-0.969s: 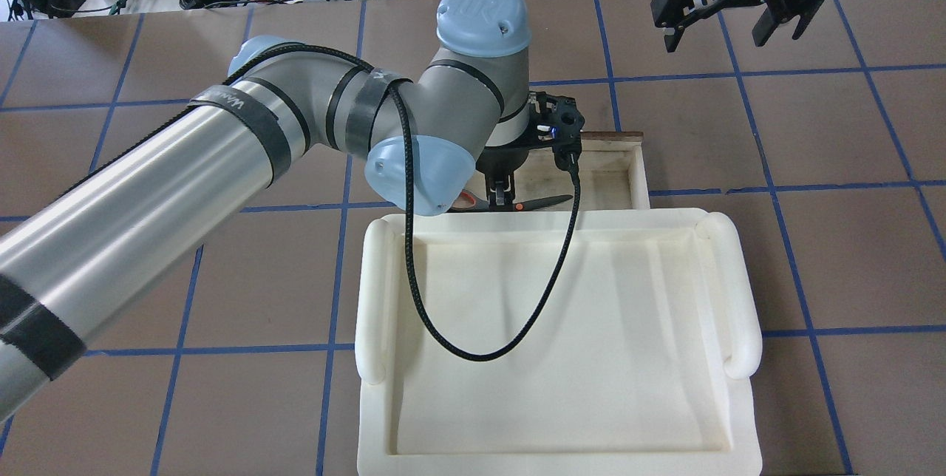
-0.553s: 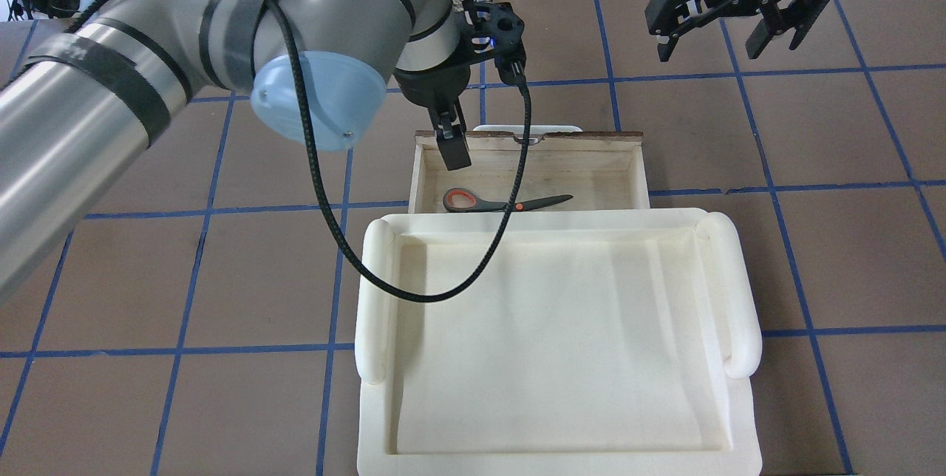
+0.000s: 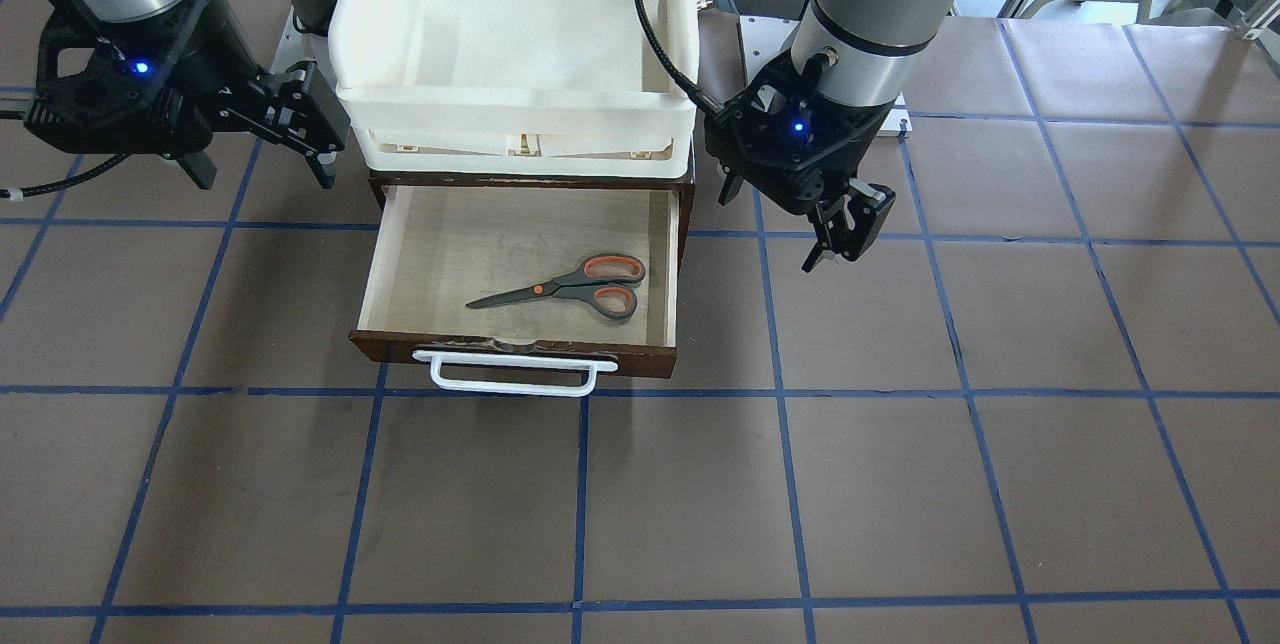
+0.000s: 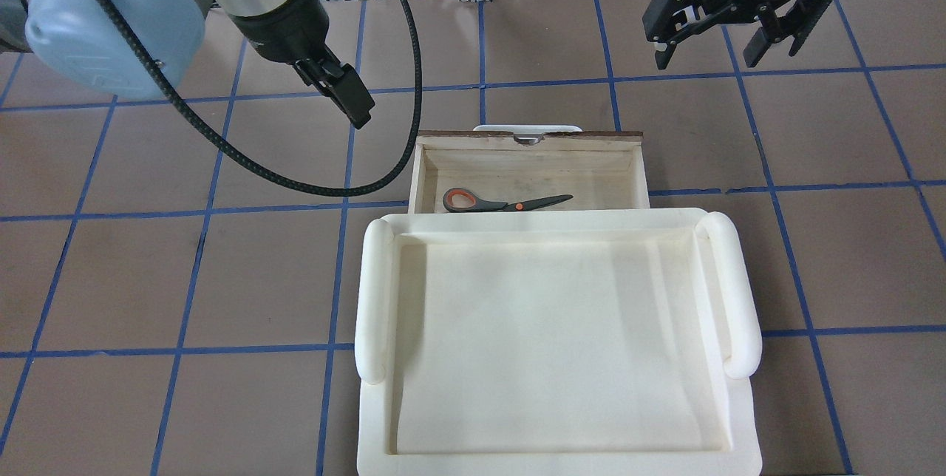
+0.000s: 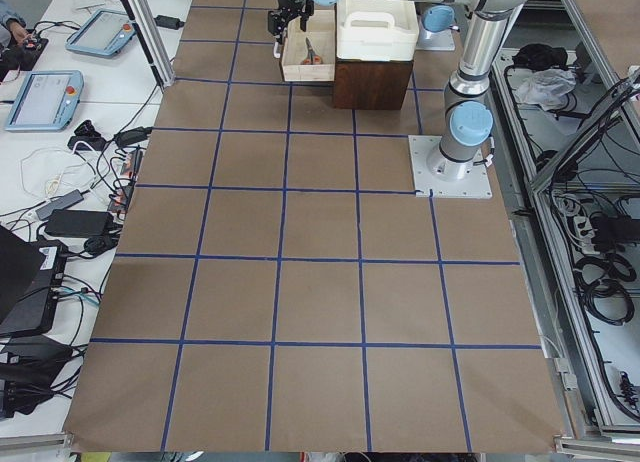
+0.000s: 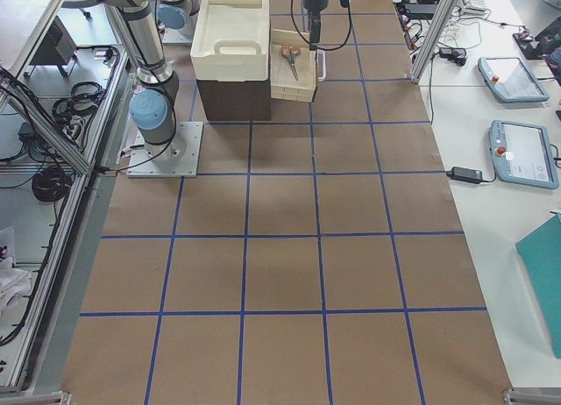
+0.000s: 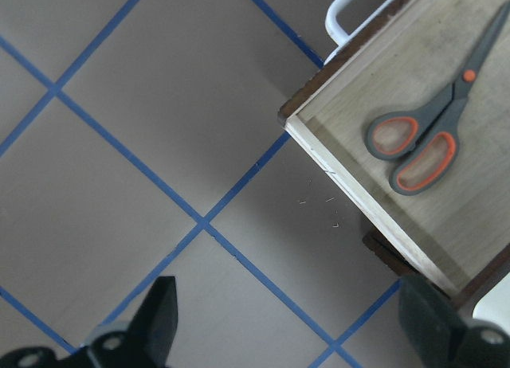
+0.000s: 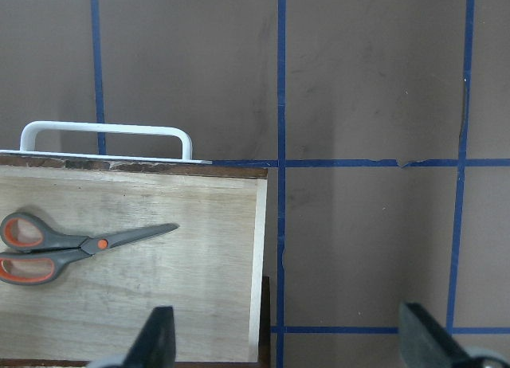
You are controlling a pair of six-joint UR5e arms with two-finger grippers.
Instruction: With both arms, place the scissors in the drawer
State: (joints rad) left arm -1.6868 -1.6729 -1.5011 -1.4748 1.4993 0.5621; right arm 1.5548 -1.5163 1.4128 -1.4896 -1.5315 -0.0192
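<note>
The scissors [image 3: 570, 289] lie flat and free on the pale floor of the open drawer [image 3: 515, 352], blades pointing toward my right side. They also show in the overhead view [image 4: 502, 202] and in both wrist views [image 7: 426, 137] [image 8: 72, 244]. My left gripper [image 4: 347, 99] is open and empty, raised above the table beside the drawer's left corner [image 7: 358, 185]; in the front view it [image 3: 845, 232] hangs to the drawer's right. My right gripper [image 4: 713, 47] is open and empty, high above the table beyond the drawer's right front corner [image 8: 263, 185].
A white plastic tray [image 4: 373, 298] sits on top of the dark cabinet that the drawer slides out of. The drawer's white bar handle [image 3: 510, 374] points away from me. A black cable [image 4: 295, 184] hangs from my left wrist next to the drawer.
My left gripper was down at the scissors in the drawer, then rose without them and swung off to the left. The scissors stay in the drawer. The right gripper barely moved.
</note>
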